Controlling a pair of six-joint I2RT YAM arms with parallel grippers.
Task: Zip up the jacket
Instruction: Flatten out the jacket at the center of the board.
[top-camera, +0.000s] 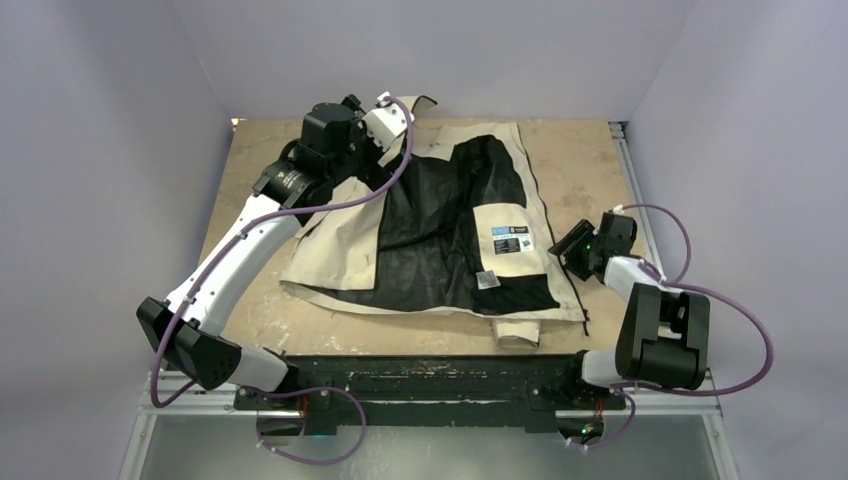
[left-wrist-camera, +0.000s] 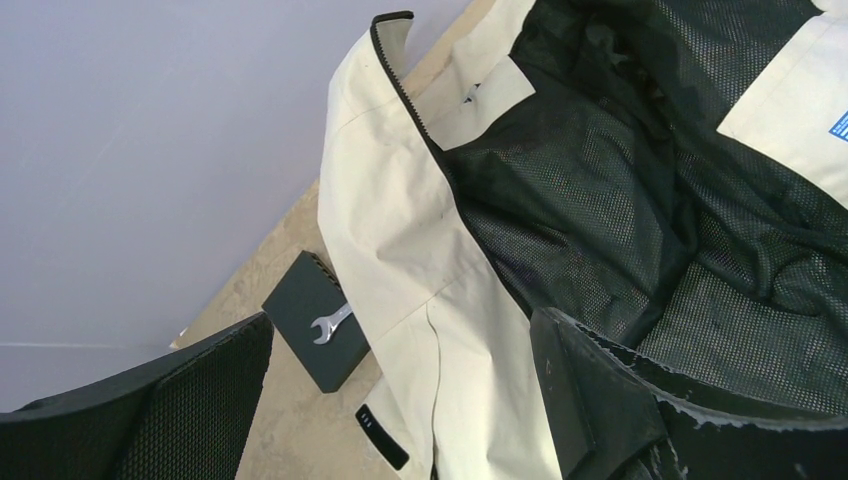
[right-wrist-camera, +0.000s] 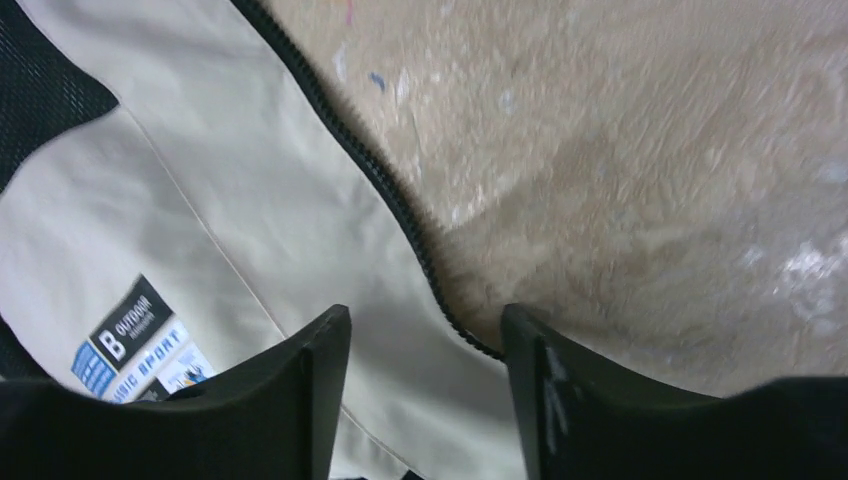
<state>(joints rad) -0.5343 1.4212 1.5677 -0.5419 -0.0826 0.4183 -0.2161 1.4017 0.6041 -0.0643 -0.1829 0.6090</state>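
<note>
The cream-beige jacket (top-camera: 330, 250) lies spread open on the table, its black mesh lining (top-camera: 440, 230) facing up. My left gripper (top-camera: 372, 125) hovers over the collar end at the far side. In its wrist view it (left-wrist-camera: 400, 405) stands wide open above a cream front panel (left-wrist-camera: 400, 230) edged with dark zipper teeth (left-wrist-camera: 400, 85). At the jacket's right edge, my right gripper (top-camera: 572, 250) is low over the fabric. In the right wrist view its fingers (right-wrist-camera: 425, 345) are apart, with the cream edge (right-wrist-camera: 200, 180) and the zipper teeth (right-wrist-camera: 370, 170) running between them.
A small black box with a wrench mark (left-wrist-camera: 312, 335) sits on the table beside the jacket's left panel. Printed labels (top-camera: 510, 240) are sewn inside the right panel. A metal rail (top-camera: 630, 170) borders the table on the right, and grey walls close in on three sides.
</note>
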